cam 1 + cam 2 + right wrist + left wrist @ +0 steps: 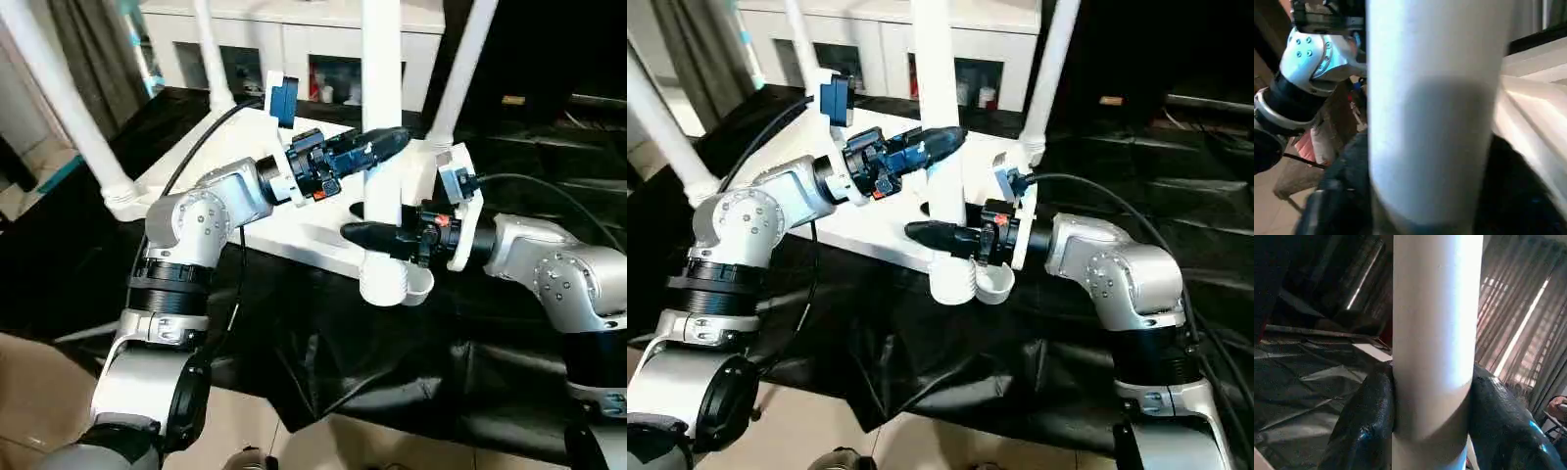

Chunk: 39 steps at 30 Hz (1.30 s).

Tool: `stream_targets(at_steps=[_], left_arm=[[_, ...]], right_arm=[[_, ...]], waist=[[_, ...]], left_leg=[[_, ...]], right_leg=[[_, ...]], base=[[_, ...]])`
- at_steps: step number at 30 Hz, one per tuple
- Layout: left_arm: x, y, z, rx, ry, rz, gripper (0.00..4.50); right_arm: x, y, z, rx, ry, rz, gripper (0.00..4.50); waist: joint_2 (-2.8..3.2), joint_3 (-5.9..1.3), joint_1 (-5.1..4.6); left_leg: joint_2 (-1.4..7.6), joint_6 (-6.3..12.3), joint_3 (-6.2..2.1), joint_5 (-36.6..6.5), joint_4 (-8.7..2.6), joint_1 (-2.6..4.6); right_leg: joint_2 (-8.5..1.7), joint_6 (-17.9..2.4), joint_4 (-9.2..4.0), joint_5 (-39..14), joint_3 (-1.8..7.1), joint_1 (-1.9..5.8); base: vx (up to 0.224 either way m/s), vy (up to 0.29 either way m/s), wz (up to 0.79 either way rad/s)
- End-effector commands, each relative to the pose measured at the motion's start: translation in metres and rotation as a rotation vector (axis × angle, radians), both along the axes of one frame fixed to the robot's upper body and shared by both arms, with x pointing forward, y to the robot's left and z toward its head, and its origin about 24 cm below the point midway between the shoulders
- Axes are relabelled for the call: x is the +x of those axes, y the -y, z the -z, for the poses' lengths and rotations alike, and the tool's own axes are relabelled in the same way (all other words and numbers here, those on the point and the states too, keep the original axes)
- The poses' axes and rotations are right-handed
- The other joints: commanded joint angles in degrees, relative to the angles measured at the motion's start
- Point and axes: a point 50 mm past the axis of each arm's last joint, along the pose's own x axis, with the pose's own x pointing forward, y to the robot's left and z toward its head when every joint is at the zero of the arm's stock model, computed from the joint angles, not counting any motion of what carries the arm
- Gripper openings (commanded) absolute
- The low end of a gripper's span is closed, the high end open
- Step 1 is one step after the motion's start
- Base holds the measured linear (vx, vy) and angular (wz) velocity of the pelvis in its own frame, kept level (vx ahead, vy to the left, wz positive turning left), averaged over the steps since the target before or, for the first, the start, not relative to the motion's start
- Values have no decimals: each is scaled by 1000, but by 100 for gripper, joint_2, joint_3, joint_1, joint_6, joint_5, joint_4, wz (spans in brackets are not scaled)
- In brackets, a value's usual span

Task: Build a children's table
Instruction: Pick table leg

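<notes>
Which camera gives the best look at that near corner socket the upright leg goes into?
The left eye view: the corner socket shows in part beside the leg's lower end. The right eye view shows it likewise; both wrist views show mainly the leg.

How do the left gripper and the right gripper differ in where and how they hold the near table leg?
The left gripper meets the near leg higher up; the right gripper meets it lower, just above the corner socket. The left gripper reaches in from the robot's left, the right gripper from the robot's right. Both have black fingers set on either side of the same upright white leg.
</notes>
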Motion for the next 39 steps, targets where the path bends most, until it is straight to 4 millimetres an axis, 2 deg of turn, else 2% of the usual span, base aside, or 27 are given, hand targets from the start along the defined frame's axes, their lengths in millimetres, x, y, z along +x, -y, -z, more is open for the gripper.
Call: stream_targets(at_steps=[1,2,4,6,10,17,19,21,22,24,30,31,32,35,38,39], left_arm=[[-5,3,-14,-51,47,58,184],[-4,2,-14,-49,45,48,184],[0,2,-14,-43,36,8,240],[2,2,-12,-19,37,-50,254],[17,6,-2,95,-8,-324,297],[22,22,19,213,-148,-538,297],[25,23,23,239,-179,-638,268],[26,23,23,248,-188,-678,261],[27,22,23,264,-179,-733,248],[27,21,22,272,-163,-758,225],[22,22,13,202,-102,-688,196],[21,22,12,190,-94,-671,194],[19,22,11,176,-92,-646,192],[10,24,6,128,-66,-465,187],[6,23,5,122,-41,-373,185],[4,23,4,117,-36,-340,184]], right_arm=[[2,0,5,-39,-25,31,215],[3,0,5,-40,-24,35,215],[4,-1,6,-43,-23,48,202],[6,-3,7,-53,-15,77,196],[9,-10,8,-72,10,135,191],[15,-25,9,-111,52,207,191],[19,-29,8,-109,58,245,191],[21,-30,8,-110,61,262,191],[22,-33,7,-111,70,275,191],[22,-36,6,-109,80,273,191],[25,-36,6,-119,102,296,191],[25,-36,6,-117,102,298,247],[26,-36,6,-110,93,298,260],[24,-29,5,-75,50,256,280],[22,-22,3,-63,30,218,300],[21,-20,3,-61,23,204,305]], waist=[[-142,-541,19],[-142,-544,26],[-138,-547,31],[-143,-551,28],[-150,-548,12],[-163,-558,16],[-160,-552,6],[-176,-559,5],[-162,-558,5],[-176,-556,5],[-172,-548,10],[-170,-553,8],[-169,-548,6],[-166,-551,6],[-150,-548,21],[-164,-545,22]], left_leg=[[260,273,-94,-464,-378,117],[258,268,-93,-454,-378,115],[263,265,-97,-432,-381,112],[264,243,-100,-406,-377,104],[264,200,-104,-474,-382,98],[244,206,-99,-387,-368,86],[245,234,-102,-399,-369,85],[236,240,-104,-386,-369,82],[245,253,-108,-389,-373,80],[239,262,-107,-412,-375,82],[245,283,-105,-414,-380,94],[243,285,-102,-412,-378,90],[241,275,-99,-443,-376,88],[232,296,-96,-458,-377,93],[252,302,-98,-474,-379,115],[252,308,-94,-465,-384,110]], right_leg=[[-475,-1006,-451,-1412,279,362],[-476,-998,-453,-1401,280,364],[-480,-998,-447,-1377,281,362],[-478,-1014,-438,-1303,278,361],[-475,-941,-460,-1329,280,374],[-464,-867,-461,-1339,278,372],[-458,-846,-473,-1356,276,360],[-458,-822,-481,-1360,271,373],[-456,-806,-484,-1359,271,365],[-459,-774,-491,-1387,270,367],[-466,-825,-489,-1397,269,343],[-467,-830,-484,-1392,270,346],[-468,-838,-485,-1380,275,345],[-473,-852,-478,-1423,272,352],[-464,-905,-468,-1374,275,335],[-465,-909,-464,-1355,278,343]], base=[[0,0,0],[0,0,0],[0,0,0],[0,0,0],[0,0,0],[0,0,0],[0,0,0],[0,0,0],[0,0,0],[0,0,0],[0,0,0],[0,0,0],[0,0,0],[0,0,0],[0,0,0],[0,0,0]])
